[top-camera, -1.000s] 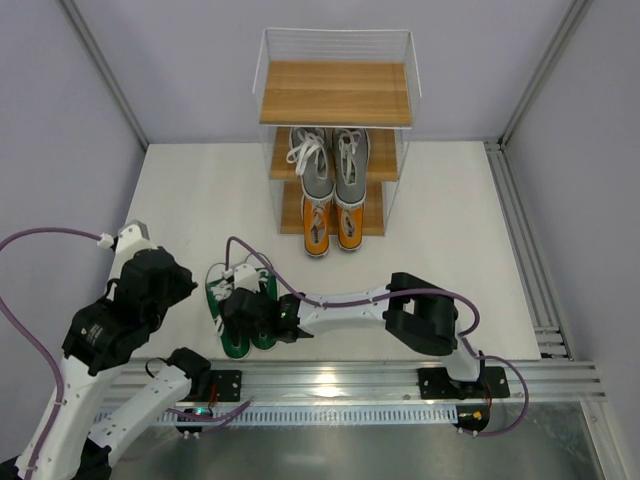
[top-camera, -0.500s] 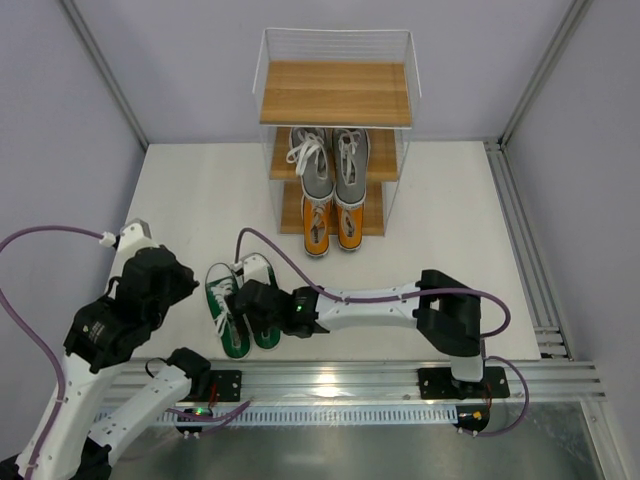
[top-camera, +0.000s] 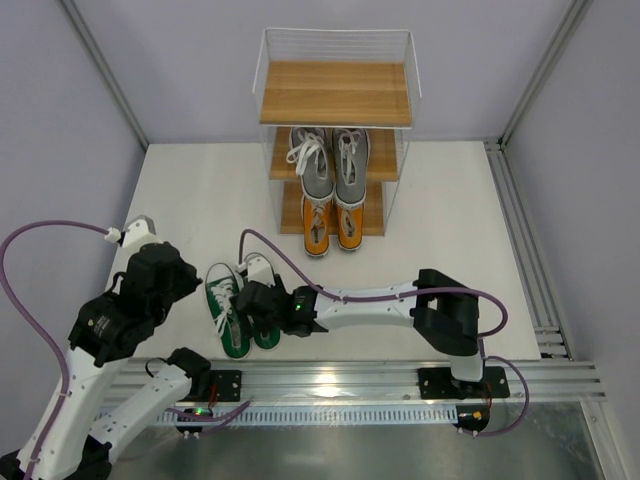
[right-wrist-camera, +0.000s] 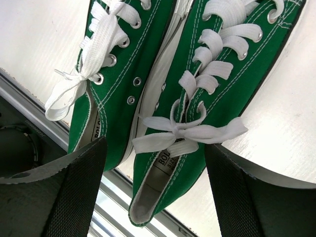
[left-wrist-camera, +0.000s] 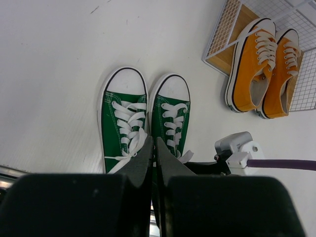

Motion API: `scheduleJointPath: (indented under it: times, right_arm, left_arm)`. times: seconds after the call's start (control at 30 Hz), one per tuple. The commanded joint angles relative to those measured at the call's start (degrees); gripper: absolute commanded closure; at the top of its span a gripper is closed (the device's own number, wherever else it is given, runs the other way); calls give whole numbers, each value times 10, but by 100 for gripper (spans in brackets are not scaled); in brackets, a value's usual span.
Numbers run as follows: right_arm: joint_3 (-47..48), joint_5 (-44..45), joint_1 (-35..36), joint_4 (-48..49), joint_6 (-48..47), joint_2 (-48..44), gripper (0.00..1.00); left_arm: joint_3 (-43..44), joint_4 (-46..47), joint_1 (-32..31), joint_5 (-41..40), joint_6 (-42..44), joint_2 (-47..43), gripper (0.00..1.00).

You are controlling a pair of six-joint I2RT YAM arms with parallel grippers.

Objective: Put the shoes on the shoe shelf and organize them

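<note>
one green shoe [top-camera: 266, 337] half hidden beneath the spread right pincer [right-wrist-camera: 155, 153]; left pincer [left-wrist-camera: 153, 148] pressed together.

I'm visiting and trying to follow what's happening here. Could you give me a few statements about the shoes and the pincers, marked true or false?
1. The green shoes stand on the table, not on the shelf. True.
2. The orange shoes sit on the top board. False: they are on the lowest tier, with the grey shoes on the tier above.
3. The right pincer is open above the green shoes. True.
4. The left pincer grips a shoe. False: it is shut on nothing.
</note>
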Motion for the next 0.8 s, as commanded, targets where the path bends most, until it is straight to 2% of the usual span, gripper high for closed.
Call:
scheduleJointPath:
  times: [0.0,0.17,0.33,0.57,0.77]
  right_arm:
    - [34,-8,-1,26,-4,-7,20]
    - [56,-19,0,29,-4,-1,19]
    - [79,-40,-3,25,9,42,19]
    - [139,-21,-20,-23,-2,112,19]
    - [149,5,-32,-48,5,125,20]
  left_arm:
    - [-1,21,2,-2,3,4,100]
    - [0,23,1,-2,5,6,100]
    - [-1,21,2,-5,5,2,100]
    - [-6,10,2,-9,3,-11,100]
    - [-6,5,2,-12,2,-15,100]
